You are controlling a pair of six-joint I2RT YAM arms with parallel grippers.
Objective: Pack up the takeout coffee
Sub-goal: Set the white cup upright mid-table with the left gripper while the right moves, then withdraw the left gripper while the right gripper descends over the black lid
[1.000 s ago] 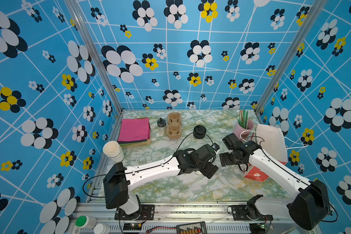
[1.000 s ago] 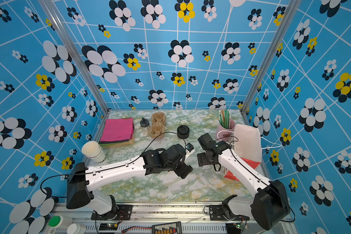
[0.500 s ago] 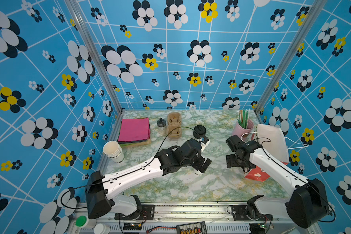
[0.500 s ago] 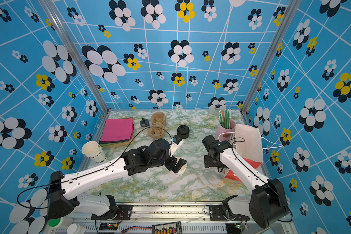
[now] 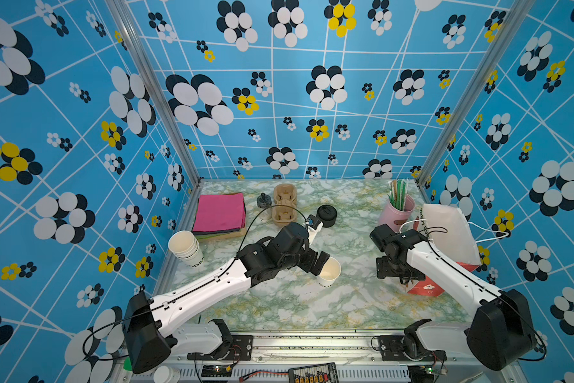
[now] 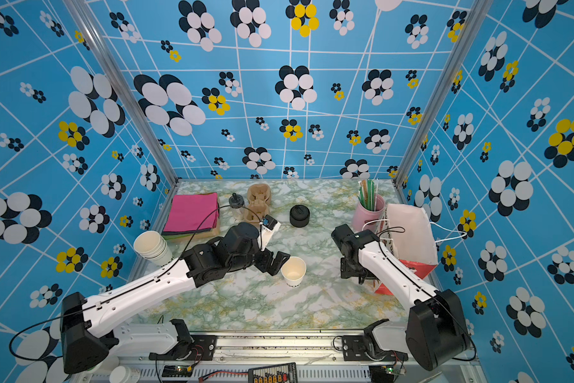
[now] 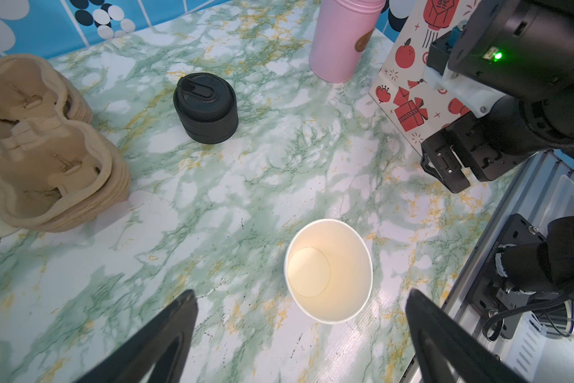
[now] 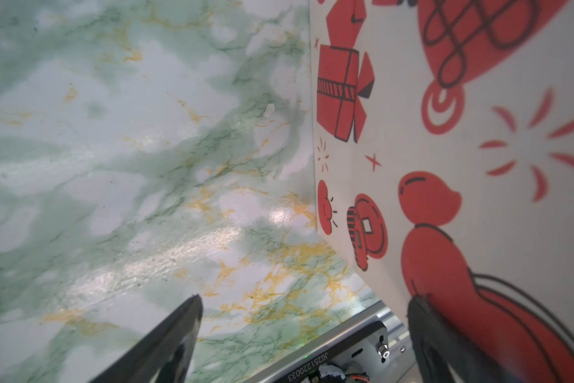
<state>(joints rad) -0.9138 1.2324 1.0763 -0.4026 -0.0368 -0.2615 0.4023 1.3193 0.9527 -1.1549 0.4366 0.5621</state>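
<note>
Reaching in from the lower left of both top views, the left gripper (image 5: 315,263) stands wide open and empty, just beside the cup (image 5: 329,272) and not around it. The cup sits upright and lidless on the marble table (image 5: 279,308), a little right of centre in the frame; the left wrist view shows it empty. It looks light, thin-walled and easy to crush or tip. A gentle squeeze across the mid-wall, below the rolled rim, seems the safest hold. At centre right the right gripper (image 8: 304,300) is also spread and holds nothing, poised over the table next to the bag (image 5: 451,232). Farther back, above the cup in the frame, sits a stack of black lids (image 5: 327,215), well apart from it. One likely has to go on before packing. Cup carriers (image 5: 284,205), napkins (image 5: 219,212) and straws (image 5: 396,195) line the rear.
</note>
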